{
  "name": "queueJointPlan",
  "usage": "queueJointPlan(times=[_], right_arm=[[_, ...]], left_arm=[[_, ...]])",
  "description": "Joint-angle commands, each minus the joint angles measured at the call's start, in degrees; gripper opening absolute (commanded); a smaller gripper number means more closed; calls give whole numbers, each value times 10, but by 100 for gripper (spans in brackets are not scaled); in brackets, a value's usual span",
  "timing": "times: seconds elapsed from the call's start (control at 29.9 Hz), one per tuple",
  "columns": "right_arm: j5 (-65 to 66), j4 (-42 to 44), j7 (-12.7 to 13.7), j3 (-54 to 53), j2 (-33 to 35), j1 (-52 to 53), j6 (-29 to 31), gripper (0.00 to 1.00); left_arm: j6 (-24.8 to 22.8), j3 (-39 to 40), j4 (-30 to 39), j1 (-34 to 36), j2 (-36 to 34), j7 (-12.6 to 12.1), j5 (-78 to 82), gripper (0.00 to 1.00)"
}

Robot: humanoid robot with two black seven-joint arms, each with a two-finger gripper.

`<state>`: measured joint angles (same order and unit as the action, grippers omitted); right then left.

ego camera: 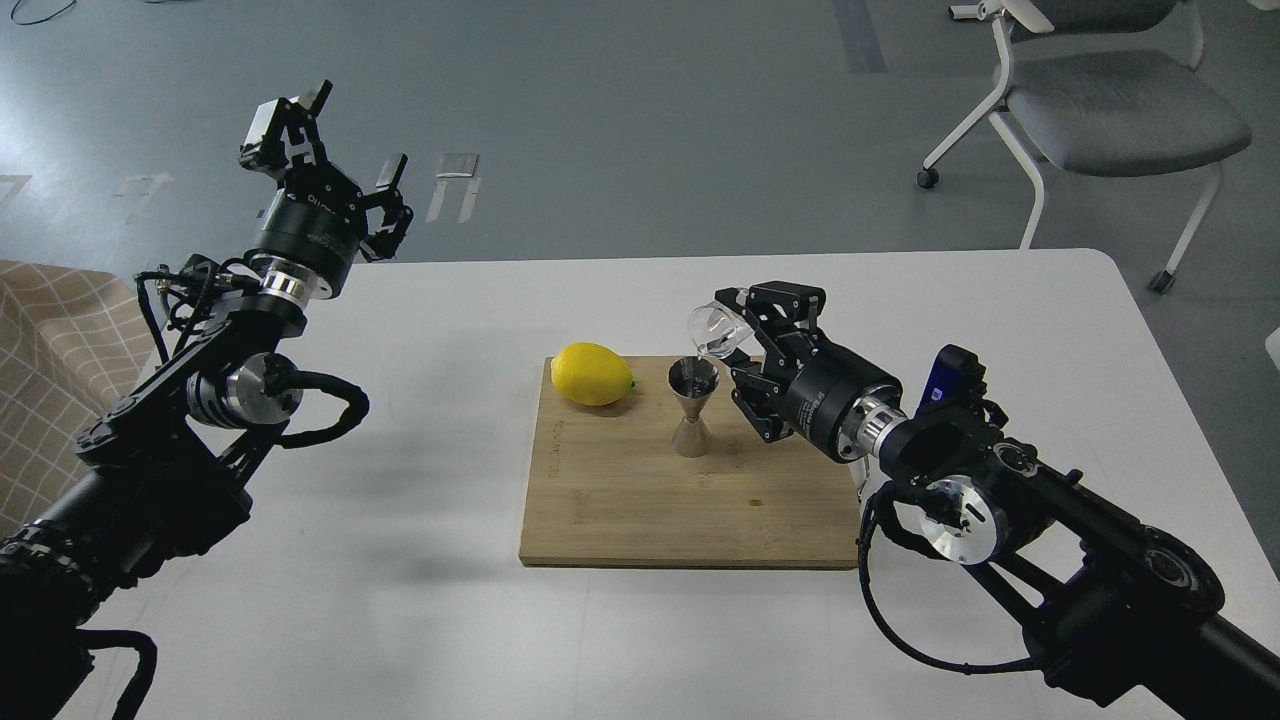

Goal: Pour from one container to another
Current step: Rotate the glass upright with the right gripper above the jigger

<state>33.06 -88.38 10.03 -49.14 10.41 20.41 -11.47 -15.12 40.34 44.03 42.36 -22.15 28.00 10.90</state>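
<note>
The small clear glass cup [713, 330] is tilted sideways, its mouth pointing down-left over the steel jigger [692, 407]. My right gripper [738, 338] is shut on the cup, just right of and above the jigger. A thin clear stream runs from the cup's rim into the jigger's upper cone. The jigger stands upright on the wooden board [690, 500]. My left gripper [345, 150] is open and empty, raised high at the table's far left corner, far from both containers.
A yellow lemon [592, 374] lies on the board's back left corner, left of the jigger. The white table [400, 600] carries the board. A grey office chair [1110, 100] stands on the floor behind the table's right end.
</note>
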Motion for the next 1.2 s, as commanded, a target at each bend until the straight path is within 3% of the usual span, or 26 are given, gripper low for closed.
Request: queueJointPlan(times=[0.0, 1.17], right_arm=[[-25, -2, -3, -4, -1, -2, 0, 43], [-67, -5, -5, -46, -29, -32, 0, 47]], left_arm=[[0, -1, 0, 0, 0, 0, 0, 98], [0, -1, 0, 0, 1, 0, 0, 98]])
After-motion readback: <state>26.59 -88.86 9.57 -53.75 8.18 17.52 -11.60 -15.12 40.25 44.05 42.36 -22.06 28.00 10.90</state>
